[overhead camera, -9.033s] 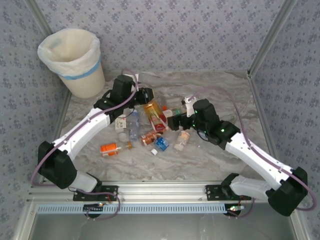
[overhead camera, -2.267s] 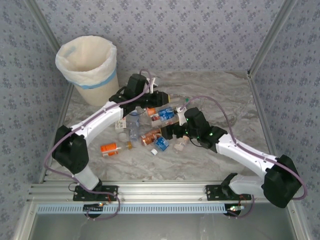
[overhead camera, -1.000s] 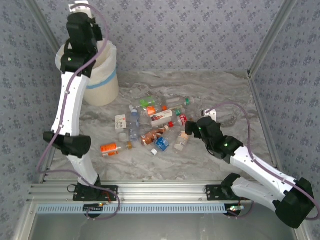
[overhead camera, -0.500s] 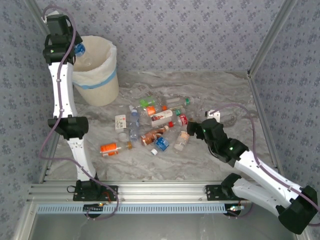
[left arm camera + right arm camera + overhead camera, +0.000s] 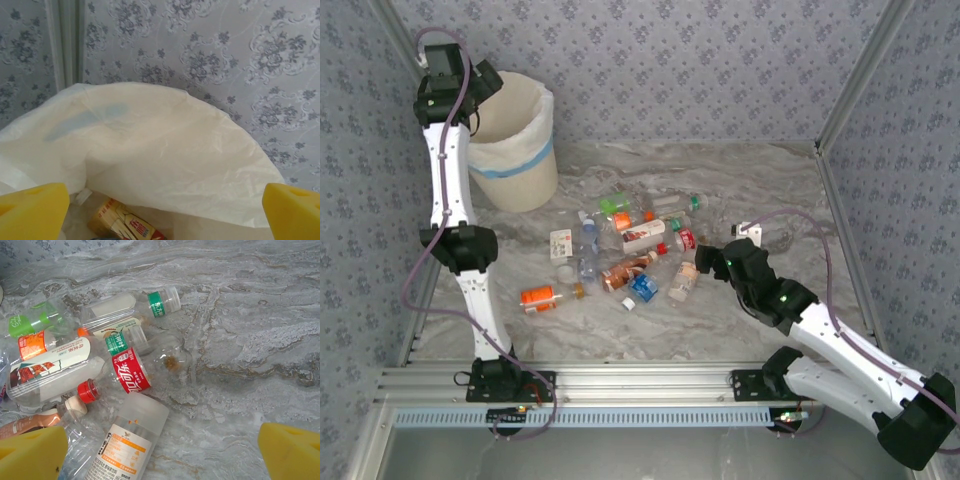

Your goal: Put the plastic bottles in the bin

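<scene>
Top overlooks table (image 5: 770, 190); left wrist close on bin (image 5: 150, 130), right on bottles (image 5: 125, 370) (both shared).

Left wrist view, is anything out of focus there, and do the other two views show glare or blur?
Left wrist view: the yellow finger pads at the bottom corners look soft, the white bag liner evenly lit, without glare. Right wrist view: sharp, faint highlights on the clear plastic bottles. Top external view: even light, soft shadows, no blur.

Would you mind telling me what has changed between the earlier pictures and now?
The left gripper carried a blue-capped bottle from the pile over the bin and has opened; its jaws are empty. The right gripper drew back from the pile toward its base. The remaining bottles lie as a second ago; the right gripper stays open.
</scene>
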`<state>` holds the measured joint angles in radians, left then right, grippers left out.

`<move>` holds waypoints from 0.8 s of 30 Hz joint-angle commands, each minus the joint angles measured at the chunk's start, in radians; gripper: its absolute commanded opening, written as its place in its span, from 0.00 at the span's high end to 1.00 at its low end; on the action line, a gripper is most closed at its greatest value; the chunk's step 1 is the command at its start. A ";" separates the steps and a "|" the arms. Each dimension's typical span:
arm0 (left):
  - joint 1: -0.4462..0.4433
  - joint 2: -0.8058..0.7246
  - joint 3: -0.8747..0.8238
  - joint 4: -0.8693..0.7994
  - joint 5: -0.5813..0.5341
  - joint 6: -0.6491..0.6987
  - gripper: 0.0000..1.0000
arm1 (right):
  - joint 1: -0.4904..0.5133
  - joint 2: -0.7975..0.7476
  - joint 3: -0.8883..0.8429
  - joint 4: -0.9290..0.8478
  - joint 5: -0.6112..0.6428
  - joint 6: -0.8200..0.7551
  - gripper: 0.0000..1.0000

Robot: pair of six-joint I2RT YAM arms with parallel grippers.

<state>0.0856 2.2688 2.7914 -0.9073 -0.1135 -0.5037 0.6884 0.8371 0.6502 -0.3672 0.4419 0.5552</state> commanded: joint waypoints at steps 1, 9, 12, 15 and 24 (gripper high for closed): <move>0.005 -0.030 0.030 -0.016 0.117 0.001 0.01 | -0.001 -0.018 -0.022 0.000 0.028 0.013 0.00; -0.037 -0.138 0.001 -0.041 0.233 0.114 0.01 | -0.003 -0.019 -0.049 0.044 0.006 -0.012 0.00; -0.076 -0.215 -0.074 -0.012 0.245 0.154 0.01 | -0.003 -0.019 -0.062 0.078 0.006 -0.018 0.00; -0.124 -0.325 -0.224 0.051 0.247 0.189 0.00 | -0.003 -0.015 -0.075 0.115 0.006 -0.029 0.00; -0.241 -0.768 -0.961 0.346 0.182 0.184 0.01 | -0.014 0.012 -0.077 0.202 -0.005 -0.086 0.00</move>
<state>-0.1402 1.5795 1.9736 -0.6659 0.1051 -0.3309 0.6815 0.8387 0.5762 -0.2119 0.4400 0.5045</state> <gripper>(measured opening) 0.994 0.998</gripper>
